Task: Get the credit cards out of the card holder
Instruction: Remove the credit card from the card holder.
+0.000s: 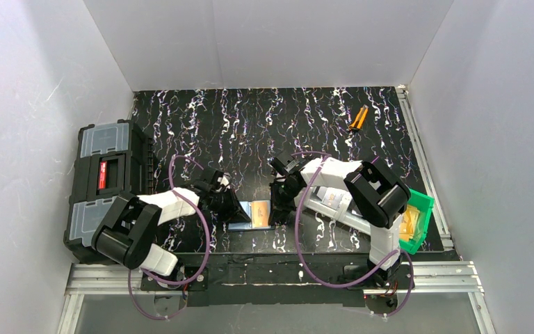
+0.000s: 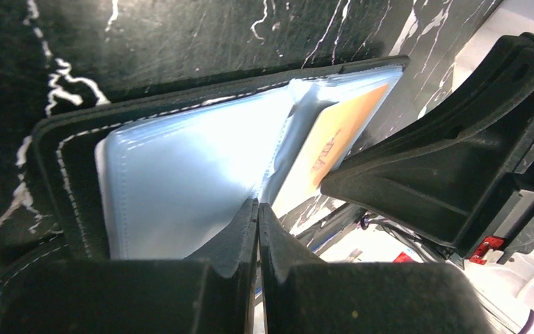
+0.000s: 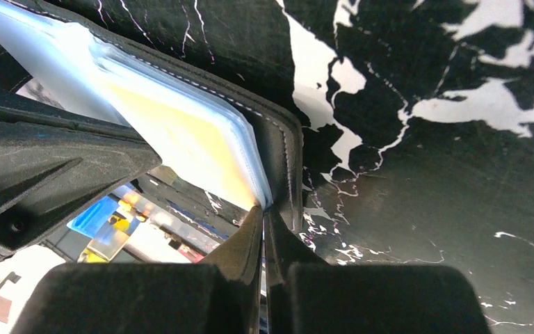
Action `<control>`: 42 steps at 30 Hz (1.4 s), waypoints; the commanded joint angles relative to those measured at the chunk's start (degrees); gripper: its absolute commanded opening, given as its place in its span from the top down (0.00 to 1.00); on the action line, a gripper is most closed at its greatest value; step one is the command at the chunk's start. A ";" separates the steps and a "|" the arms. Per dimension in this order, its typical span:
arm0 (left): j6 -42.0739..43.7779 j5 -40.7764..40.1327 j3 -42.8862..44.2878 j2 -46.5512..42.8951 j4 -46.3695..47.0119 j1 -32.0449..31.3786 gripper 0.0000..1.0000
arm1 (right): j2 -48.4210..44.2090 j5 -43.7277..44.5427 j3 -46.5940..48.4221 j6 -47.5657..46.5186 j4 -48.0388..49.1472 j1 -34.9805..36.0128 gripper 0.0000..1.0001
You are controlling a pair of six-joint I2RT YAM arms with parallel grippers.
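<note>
The card holder (image 1: pixel 249 213) lies open on the black marbled table between my two grippers, its pale blue-grey pockets facing up. An orange-tan credit card (image 2: pixel 338 133) sits inside the right-hand pocket and shows yellowish through the sleeve (image 3: pixel 181 136) in the right wrist view. My left gripper (image 2: pixel 258 206) is shut, its tips pinching the lower edge of a clear sleeve near the holder's fold. My right gripper (image 3: pixel 263 209) is shut on the corner of the sleeve stack, next to the stitched black cover (image 3: pixel 281 132). The right gripper's finger (image 2: pixel 445 174) looms just beside the orange-tan card.
A big black toolbox (image 1: pixel 108 181) stands at the left edge. A green bin (image 1: pixel 418 220) sits at the right, behind the right arm. An orange-handled tool (image 1: pixel 358 118) lies at the far right of the table. White walls enclose the table.
</note>
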 commanded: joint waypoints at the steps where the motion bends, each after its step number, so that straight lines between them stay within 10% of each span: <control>1: 2.83 -1.52 1.36 -3.05 -5.85 1.26 1.00 | 2.31 7.69 -2.95 -0.18 4.28 0.13 0.94; 9: 2.48 3.41 0.46 -3.38 0.96 1.74 1.00 | 3.17 6.72 -2.54 -0.46 4.61 0.08 0.94; 14: 1.65 5.03 0.31 -2.13 6.53 1.74 0.83 | 3.48 6.67 -2.16 -0.80 4.56 0.08 0.94; 42: 4.19 4.47 0.62 6.99 7.13 0.98 0.82 | 6.42 7.20 5.60 -2.18 0.59 0.84 0.95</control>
